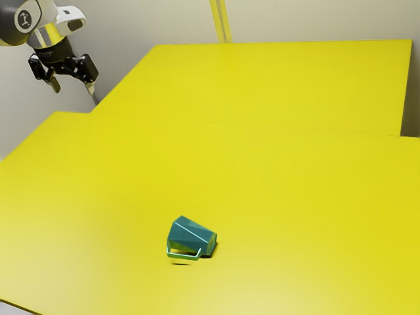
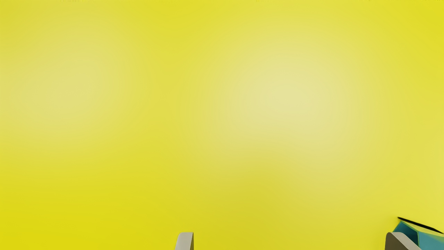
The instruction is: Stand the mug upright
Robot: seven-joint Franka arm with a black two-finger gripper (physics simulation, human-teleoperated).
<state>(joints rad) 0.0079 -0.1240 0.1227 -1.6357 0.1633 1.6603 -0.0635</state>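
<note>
Mug (image 1: 190, 235) on its side, well apart from our raised claw (image 1: 73, 89)

Our teal mug lies tipped over on the yellow worktop (image 1: 282, 197), its handle (image 1: 185, 256) facing the exterior view's near side. Its wider end points toward the exterior view's left, its narrower end toward the right. Around it, open yellow surface gives us room on every side. It lies well in from the side edge at the exterior view's left, and in from the short piece of near edge that crosses the lower left corner. The far edge is well apart from it; there a seam runs along, and a second yellow surface (image 1: 262, 85) stretches beyond, toward the pale wall (image 1: 315, 20).

We have our claw high up at the exterior view's upper left, by the worktop's far left corner and well apart from the mug. Its fingers (image 2: 185, 242) stand wide apart, with worktop showing between them in the wrist view. There we see part of the mug past one finger, outside the gap, and that fingertip covers some of it.
</note>
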